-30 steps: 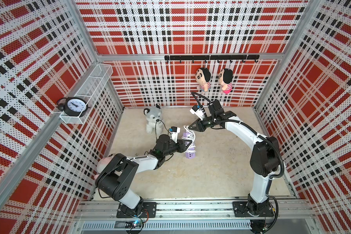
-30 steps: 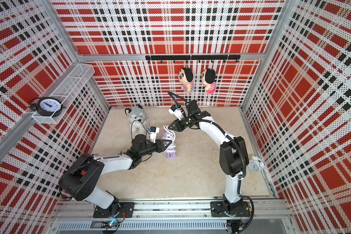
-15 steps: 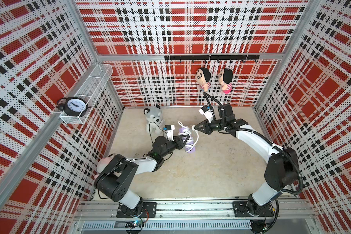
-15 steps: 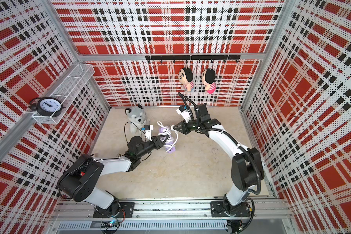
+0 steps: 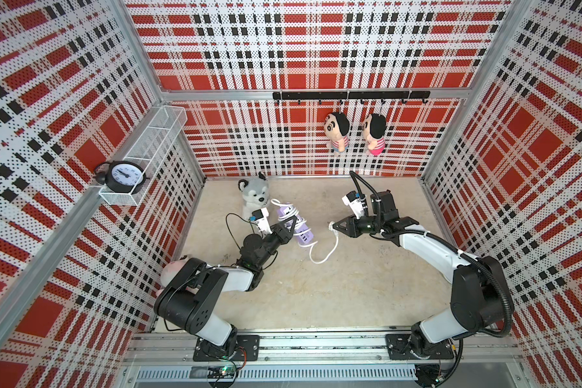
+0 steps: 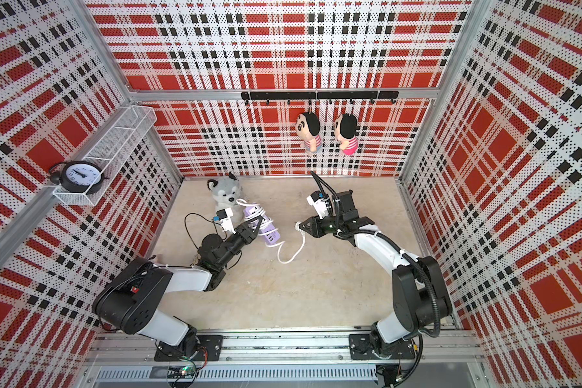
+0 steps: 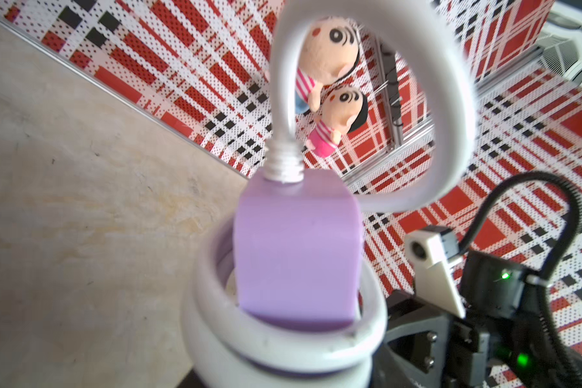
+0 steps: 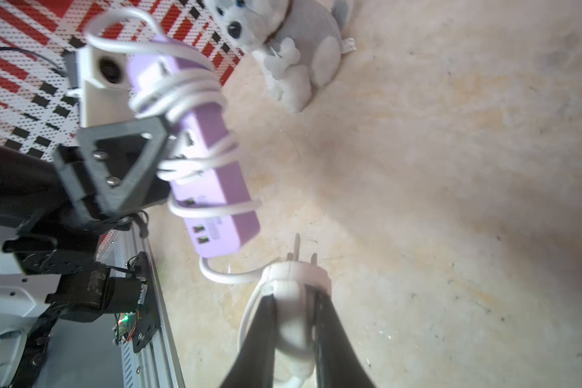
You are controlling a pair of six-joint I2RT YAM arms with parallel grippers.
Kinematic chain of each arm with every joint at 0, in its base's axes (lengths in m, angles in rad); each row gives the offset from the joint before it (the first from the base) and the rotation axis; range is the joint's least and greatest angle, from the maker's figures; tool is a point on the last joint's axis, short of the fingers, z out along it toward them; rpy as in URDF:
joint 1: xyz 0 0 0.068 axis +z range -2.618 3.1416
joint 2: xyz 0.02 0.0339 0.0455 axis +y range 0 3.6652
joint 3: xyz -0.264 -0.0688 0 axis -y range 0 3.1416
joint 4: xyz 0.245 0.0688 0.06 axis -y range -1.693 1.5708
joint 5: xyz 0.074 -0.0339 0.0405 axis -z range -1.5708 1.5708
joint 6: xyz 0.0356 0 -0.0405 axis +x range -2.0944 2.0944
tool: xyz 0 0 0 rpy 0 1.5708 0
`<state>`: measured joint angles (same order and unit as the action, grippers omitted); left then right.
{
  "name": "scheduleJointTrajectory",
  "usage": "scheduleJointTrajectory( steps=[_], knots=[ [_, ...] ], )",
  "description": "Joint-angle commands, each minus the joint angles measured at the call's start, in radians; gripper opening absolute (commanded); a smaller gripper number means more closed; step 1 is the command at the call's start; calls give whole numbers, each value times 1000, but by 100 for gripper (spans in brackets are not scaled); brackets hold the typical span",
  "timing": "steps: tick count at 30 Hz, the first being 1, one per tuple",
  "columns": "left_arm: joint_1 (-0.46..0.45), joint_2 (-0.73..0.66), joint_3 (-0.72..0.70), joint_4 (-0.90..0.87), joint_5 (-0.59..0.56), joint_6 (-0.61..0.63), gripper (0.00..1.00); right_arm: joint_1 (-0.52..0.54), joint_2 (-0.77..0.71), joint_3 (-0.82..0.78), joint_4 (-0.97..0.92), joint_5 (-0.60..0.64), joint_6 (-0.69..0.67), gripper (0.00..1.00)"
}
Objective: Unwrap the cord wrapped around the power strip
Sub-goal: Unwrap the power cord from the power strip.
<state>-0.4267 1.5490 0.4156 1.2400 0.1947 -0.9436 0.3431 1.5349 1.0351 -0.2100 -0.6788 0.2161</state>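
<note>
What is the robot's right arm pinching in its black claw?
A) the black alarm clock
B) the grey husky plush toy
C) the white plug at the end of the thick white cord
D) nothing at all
C: in the right wrist view the right gripper is closed on the white plug. Its metal prongs poke out past the fingertips, and the thick white cord trails to the lavender power strip.

power strip (image 8: 212,183): lavender | cord (image 8: 178,89): white | walls (image 5: 283,50): red, black, white plaid, dotted | plush dog (image 5: 254,195): grey, white | floor (image 5: 316,295): mottled beige
</note>
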Motion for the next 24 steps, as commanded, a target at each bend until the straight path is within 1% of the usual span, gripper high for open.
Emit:
scheduleJointTrajectory(
  steps=[1,3,5,8,9,11,13,14,15,19,20,21,23,24],
  knots=[
    [16,-8,-16,293,-14,-100,0,-42,-30,-28,64,89,49,0],
    [37,20,-24,377,40,-160,0,-86,-30,-33,84,132,80,0],
    [55,46,-38,427,78,-186,0,-129,-27,-22,88,196,96,0],
    [85,48,-79,445,76,-183,0,-173,-4,44,23,269,72,0],
    [93,47,-94,451,72,-183,0,-182,6,67,-12,277,57,3],
    [101,50,-106,465,68,-190,0,-195,20,94,-51,249,49,18],
    [96,57,-97,467,79,-195,0,-206,26,95,-56,166,60,39],
    [93,59,-91,469,82,-196,0,-209,26,90,-57,142,62,47],
    [89,63,-85,473,88,-196,0,-211,23,83,-58,121,59,52],
    [81,70,-56,455,105,-184,0,-216,-11,75,-89,99,49,71],
    [79,71,-48,444,110,-179,0,-216,-21,75,-97,84,43,74],
    [76,74,-38,436,119,-176,0,-216,-34,70,-98,47,35,76],
    [74,81,-19,424,132,-186,0,-206,-58,45,-72,-64,14,78],
    [73,86,-8,423,141,-202,0,-190,-69,30,-62,-116,-19,79]
  ],
)
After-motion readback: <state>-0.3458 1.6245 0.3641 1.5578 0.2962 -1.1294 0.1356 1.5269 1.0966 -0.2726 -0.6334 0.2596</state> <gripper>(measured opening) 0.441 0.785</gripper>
